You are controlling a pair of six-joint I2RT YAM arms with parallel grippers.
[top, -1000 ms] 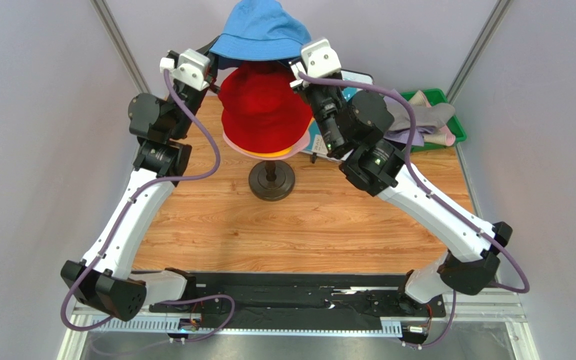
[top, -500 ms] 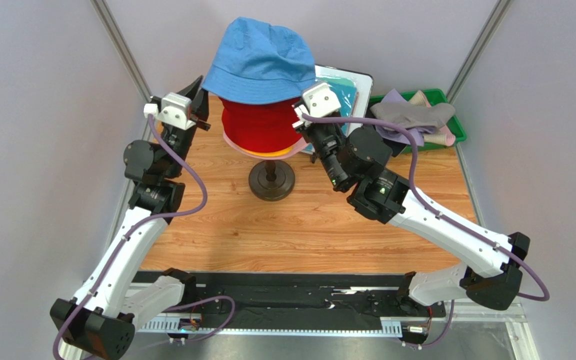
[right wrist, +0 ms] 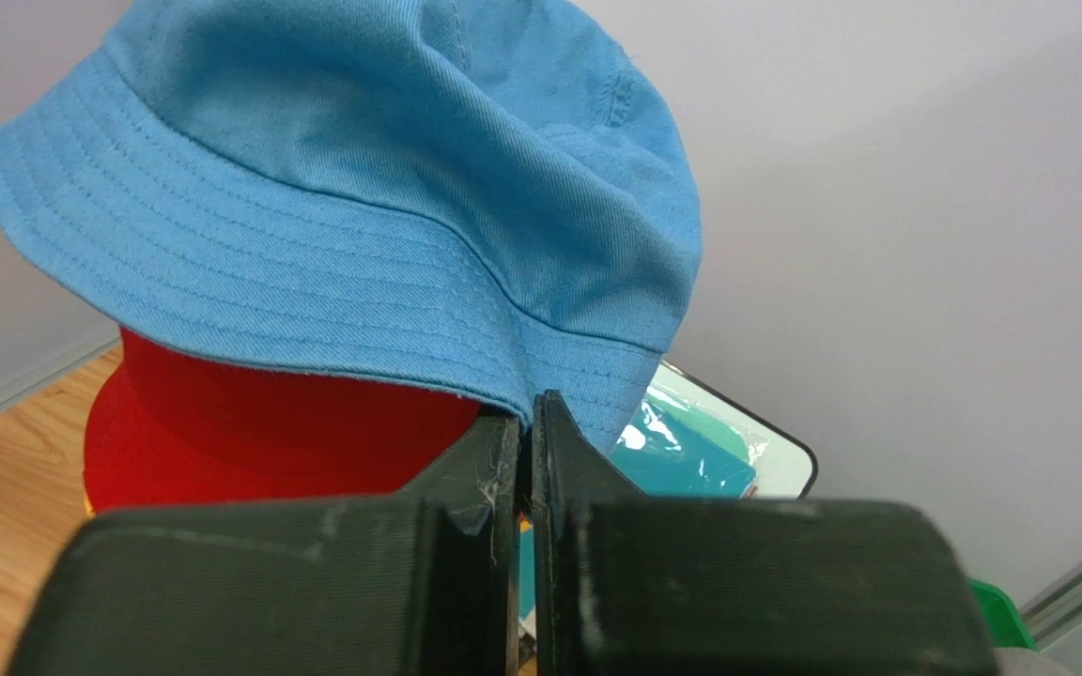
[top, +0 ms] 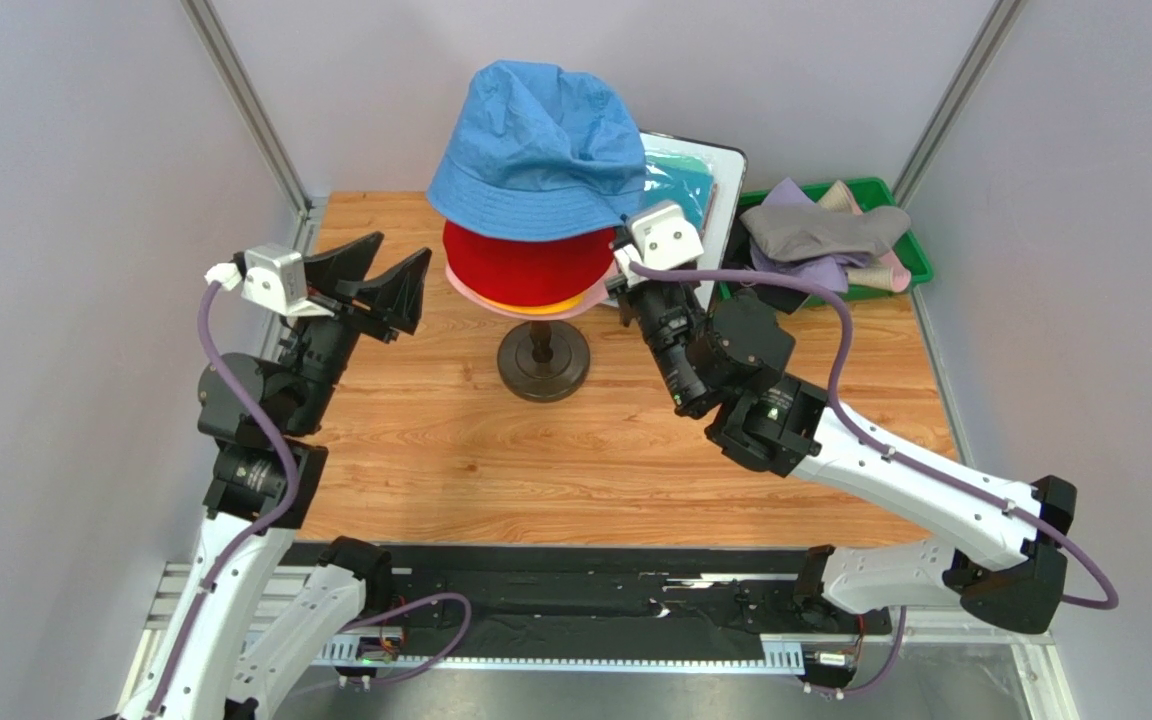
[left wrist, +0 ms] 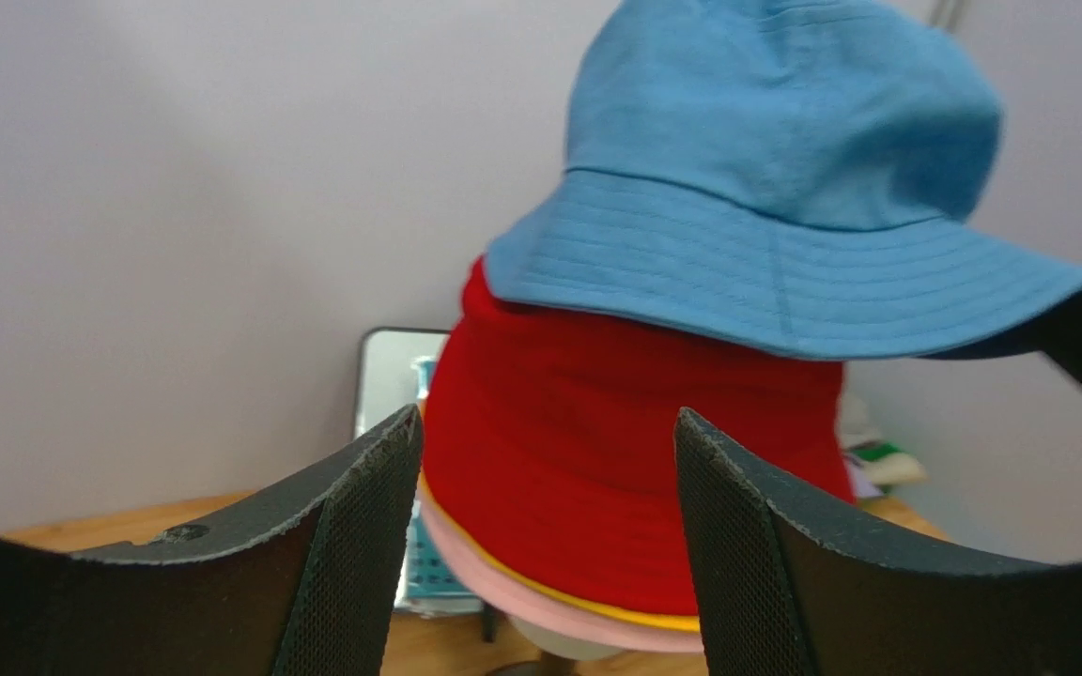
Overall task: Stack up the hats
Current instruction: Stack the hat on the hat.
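Note:
A blue hat (top: pixel 537 143) sits loosely on top of a red hat (top: pixel 522 263), which covers orange-yellow and pink hats on a mannequin head with a dark round base (top: pixel 543 360). My right gripper (top: pixel 624 240) is shut on the right brim of the blue hat (right wrist: pixel 363 169), its tips (right wrist: pixel 530 409) pinching the cloth edge above the red hat (right wrist: pixel 251 423). My left gripper (top: pixel 403 248) hangs open to the left of the stack, apart from it. In the left wrist view its gripper (left wrist: pixel 547 416) frames the red hat (left wrist: pixel 617 451) under the blue hat (left wrist: pixel 787 169).
A green bin (top: pixel 910 255) at the back right holds cloths in grey, lavender and beige. A teal sheet in a white frame (top: pixel 687 173) lies behind the stand. Grey walls and metal posts close in both sides.
My left gripper opened, let go of the blue hat's left brim and drew back to the left. The blue hat came down over the red one, with the right gripper still holding it.

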